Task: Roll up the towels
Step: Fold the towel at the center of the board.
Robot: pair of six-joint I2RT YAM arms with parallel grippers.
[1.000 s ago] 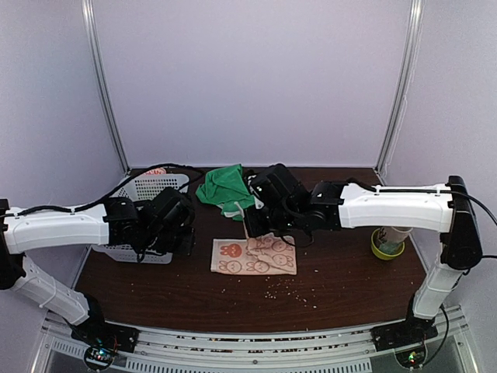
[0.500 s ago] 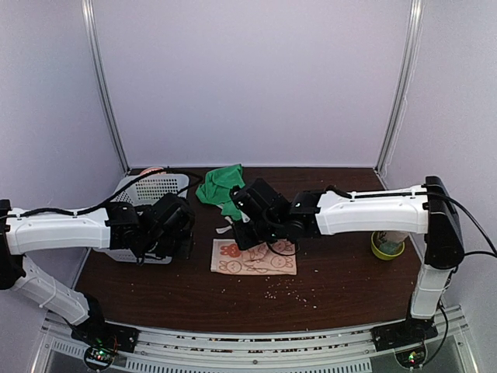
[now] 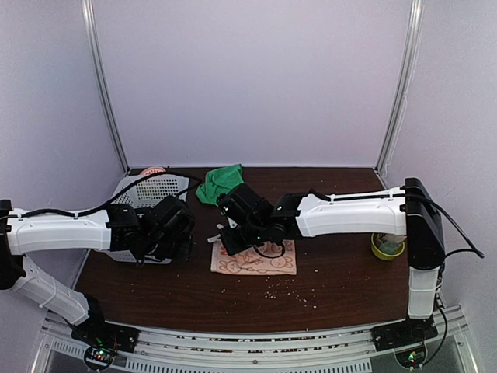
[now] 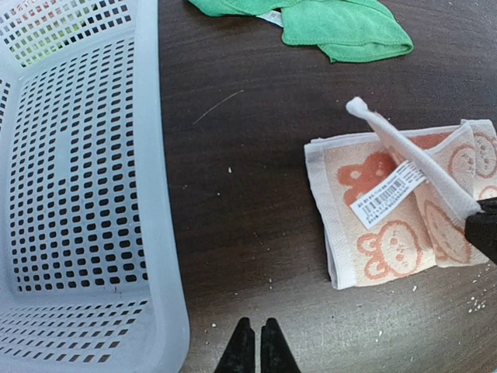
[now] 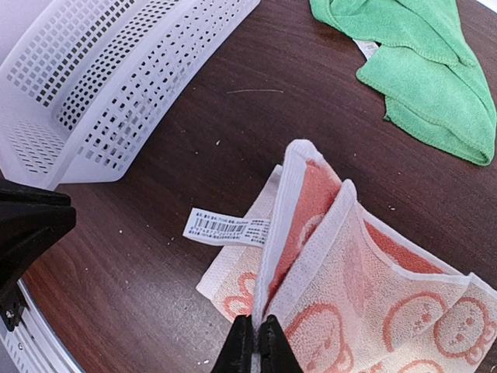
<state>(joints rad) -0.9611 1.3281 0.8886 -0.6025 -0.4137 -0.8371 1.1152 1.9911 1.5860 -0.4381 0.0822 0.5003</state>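
Note:
The pinkish-beige towel point(image 3: 268, 263) with orange cartoon figures lies flat at the table's middle. One white-hemmed edge of it is lifted into a fold point(image 5: 311, 210). My right gripper point(image 5: 255, 322) is shut on that hem and hangs over the towel's left end point(image 3: 224, 239). The towel's barcode label point(image 5: 225, 228) hangs loose beside the fold. In the left wrist view the same towel point(image 4: 388, 241) lies to the right. The green towel point(image 3: 220, 183) lies crumpled behind it point(image 5: 419, 70). My left gripper point(image 4: 256, 326) is shut and empty over bare table between basket and towel point(image 3: 188, 249).
A white perforated basket point(image 3: 147, 189) stands at the left, close to my left gripper point(image 4: 78, 194). A green cup point(image 3: 387, 245) sits at the right edge by the right arm's base. Small crumbs point(image 3: 287, 291) lie scattered in front of the towel.
My right gripper has travelled left across the beige towel, carrying the pinched hem over toward the towel's left end. The left arm has hardly moved.

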